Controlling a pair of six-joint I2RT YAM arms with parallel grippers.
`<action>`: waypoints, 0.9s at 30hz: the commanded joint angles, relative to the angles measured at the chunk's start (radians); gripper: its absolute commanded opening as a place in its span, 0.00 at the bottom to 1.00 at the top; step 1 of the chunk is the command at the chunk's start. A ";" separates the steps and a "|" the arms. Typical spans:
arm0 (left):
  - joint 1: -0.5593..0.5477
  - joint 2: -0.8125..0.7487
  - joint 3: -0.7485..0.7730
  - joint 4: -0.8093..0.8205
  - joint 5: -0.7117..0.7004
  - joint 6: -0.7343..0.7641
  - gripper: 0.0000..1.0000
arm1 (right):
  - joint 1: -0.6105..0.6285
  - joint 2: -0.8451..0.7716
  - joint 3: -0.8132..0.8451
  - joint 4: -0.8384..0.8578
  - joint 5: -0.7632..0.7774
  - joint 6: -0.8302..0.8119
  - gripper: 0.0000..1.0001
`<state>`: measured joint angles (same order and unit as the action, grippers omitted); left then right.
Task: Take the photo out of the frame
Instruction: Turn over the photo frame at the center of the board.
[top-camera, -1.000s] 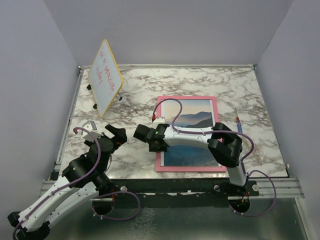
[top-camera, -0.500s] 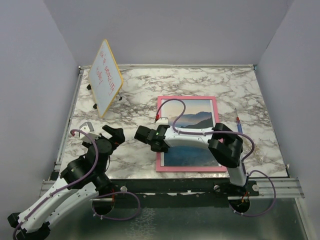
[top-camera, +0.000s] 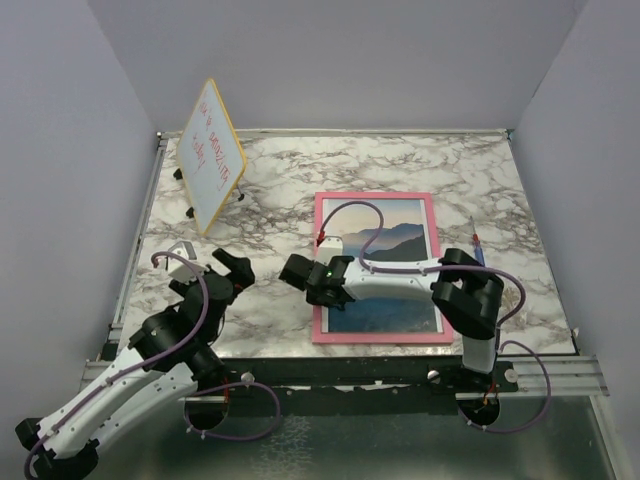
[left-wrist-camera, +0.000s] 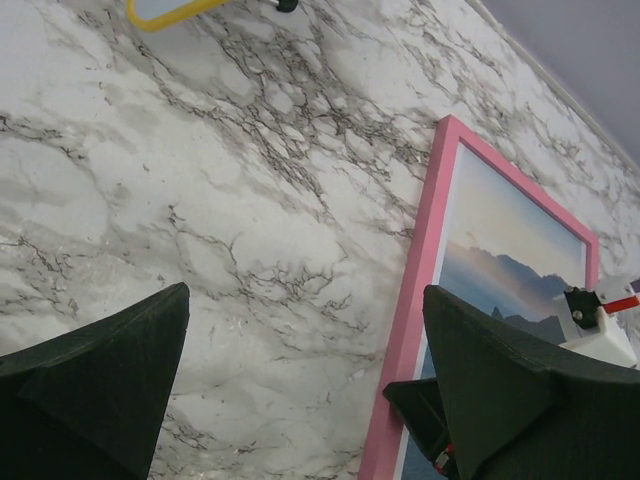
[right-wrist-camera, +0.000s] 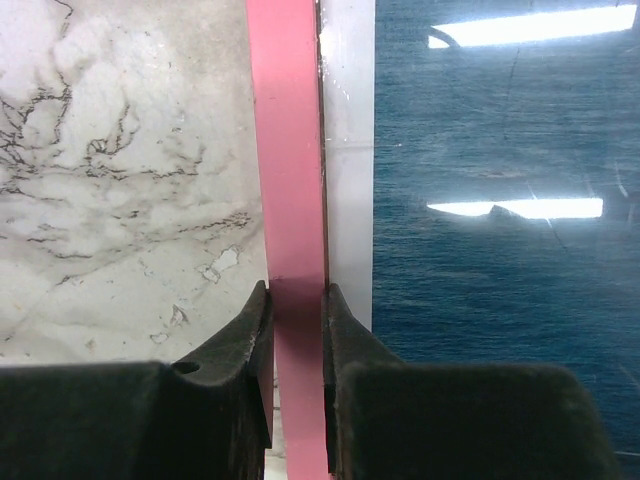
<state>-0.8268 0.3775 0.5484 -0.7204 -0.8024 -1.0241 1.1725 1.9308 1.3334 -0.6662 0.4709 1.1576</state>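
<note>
1. The frame (top-camera: 372, 196) lies flat and face up on the marble table (top-camera: 420, 160), right of centre. The photo (top-camera: 395, 240) is inside it, sea and headland showing.
2. My right gripper (right-wrist-camera: 297, 305) is down at the frame's left side. Its jaws are clenched on the thin pink border, one finger on the marble side and one on the picture side.
3. My left gripper (left-wrist-camera: 305, 295) hangs over bare marble to the left of the frame. Its jaws are spread wide, grasping nothing.
4. Handling, as I judge it: the frame is a large, stiff, flat thing, light for its size. The border is narrow, so a pinch there gives little purchase and the frame may swing or slip when lifted by one side.
5. The front throws back bright strips of light in the right wrist view, so I take it as glazed: slick and breakable. I would keep the fingers off it.
6. The photo itself should be thin and easily creased. Its back is hidden, so I expect to turn the frame over by its edges first.
</note>
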 joint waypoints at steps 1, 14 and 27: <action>-0.003 0.050 -0.012 0.044 0.053 0.048 0.99 | 0.007 -0.095 -0.126 0.177 -0.035 -0.016 0.04; -0.002 0.188 -0.108 0.304 0.277 0.137 0.99 | 0.018 -0.239 -0.302 0.380 -0.058 -0.114 0.01; 0.053 0.371 -0.222 0.681 0.548 0.057 0.99 | 0.105 -0.258 -0.296 0.297 0.039 0.004 0.00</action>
<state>-0.8017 0.7074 0.3061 -0.1398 -0.3283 -0.9272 1.2625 1.7214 1.0237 -0.3870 0.4553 1.0996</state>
